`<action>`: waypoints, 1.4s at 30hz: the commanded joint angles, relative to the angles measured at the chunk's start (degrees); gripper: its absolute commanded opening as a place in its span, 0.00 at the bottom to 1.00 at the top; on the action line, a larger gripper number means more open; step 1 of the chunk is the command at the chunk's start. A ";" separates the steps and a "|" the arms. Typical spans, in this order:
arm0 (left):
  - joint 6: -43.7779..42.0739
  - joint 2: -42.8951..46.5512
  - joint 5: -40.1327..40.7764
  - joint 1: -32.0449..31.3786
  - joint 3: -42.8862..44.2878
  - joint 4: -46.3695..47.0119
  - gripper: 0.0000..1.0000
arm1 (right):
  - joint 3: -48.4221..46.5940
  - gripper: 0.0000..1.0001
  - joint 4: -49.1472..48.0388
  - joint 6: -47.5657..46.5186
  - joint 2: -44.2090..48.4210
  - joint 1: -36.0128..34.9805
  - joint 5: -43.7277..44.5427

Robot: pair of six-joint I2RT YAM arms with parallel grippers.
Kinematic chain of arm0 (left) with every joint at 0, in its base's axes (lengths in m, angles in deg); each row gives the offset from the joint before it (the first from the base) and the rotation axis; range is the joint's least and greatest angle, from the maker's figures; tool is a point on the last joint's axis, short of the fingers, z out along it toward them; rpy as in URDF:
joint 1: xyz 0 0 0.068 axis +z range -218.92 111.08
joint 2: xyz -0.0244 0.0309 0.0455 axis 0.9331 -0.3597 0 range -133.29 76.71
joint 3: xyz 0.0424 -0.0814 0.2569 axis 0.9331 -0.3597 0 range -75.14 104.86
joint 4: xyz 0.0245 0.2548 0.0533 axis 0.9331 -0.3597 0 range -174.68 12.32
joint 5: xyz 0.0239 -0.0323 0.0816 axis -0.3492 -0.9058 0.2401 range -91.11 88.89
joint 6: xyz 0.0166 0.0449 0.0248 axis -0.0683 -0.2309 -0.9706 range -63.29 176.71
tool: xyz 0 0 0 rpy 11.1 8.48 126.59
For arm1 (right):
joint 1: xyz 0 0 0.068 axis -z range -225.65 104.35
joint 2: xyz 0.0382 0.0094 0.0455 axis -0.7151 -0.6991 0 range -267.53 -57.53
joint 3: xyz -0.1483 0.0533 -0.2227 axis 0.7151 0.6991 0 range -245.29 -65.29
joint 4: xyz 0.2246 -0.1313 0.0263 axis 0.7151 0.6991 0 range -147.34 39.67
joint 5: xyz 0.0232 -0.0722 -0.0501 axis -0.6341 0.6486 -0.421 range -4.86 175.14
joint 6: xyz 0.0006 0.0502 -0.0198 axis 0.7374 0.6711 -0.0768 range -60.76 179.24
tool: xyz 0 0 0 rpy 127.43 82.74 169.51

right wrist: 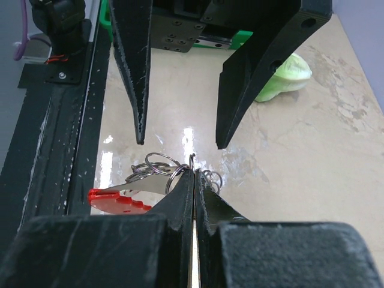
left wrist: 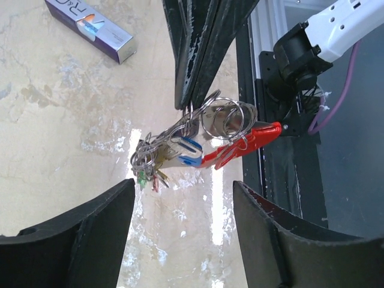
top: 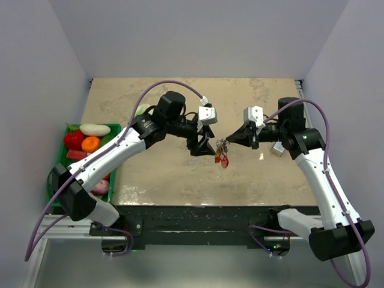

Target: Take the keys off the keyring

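Pale lilac walls [top: 36, 60] enclose a glossy beige marbled table [top: 168, 180] reflecting overhead light.

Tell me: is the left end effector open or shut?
Open. The left end effector has black fingers wide apart, clear of the bunch of small coloured-head metal keys.

The keyring [left wrist: 223, 123] — silvery rings, red fob — dangles mid-air, keys [left wrist: 180, 153] bunched on it.
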 commanded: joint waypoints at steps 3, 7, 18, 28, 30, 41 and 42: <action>4.27 -0.50 4.52 -1.31 0.41 7.09 0.76 | -1.67 0.00 -3.33 2.30 0.29 0.76 -4.51; 5.59 -1.29 5.31 -1.40 1.21 8.68 0.78 | -1.23 0.00 -3.25 2.30 0.38 0.93 -4.51; 7.52 -2.70 6.56 -1.58 2.43 10.52 0.80 | -0.35 0.00 -3.51 2.13 0.91 1.11 -4.42; 7.18 -2.26 1.71 -1.58 2.88 9.82 0.81 | 0.09 0.00 -4.30 2.74 1.35 1.28 -3.28; 7.00 -1.91 1.19 -1.58 2.79 9.47 0.81 | 0.18 0.00 -4.56 3.01 1.44 1.20 -3.37; 8.14 -2.79 4.61 -1.58 3.05 11.40 0.81 | 0.18 0.00 -5.00 4.41 1.88 1.64 -4.95; 8.32 -2.88 5.83 -1.58 3.05 11.49 0.81 | 0.00 0.00 -4.92 4.33 1.79 1.64 -4.95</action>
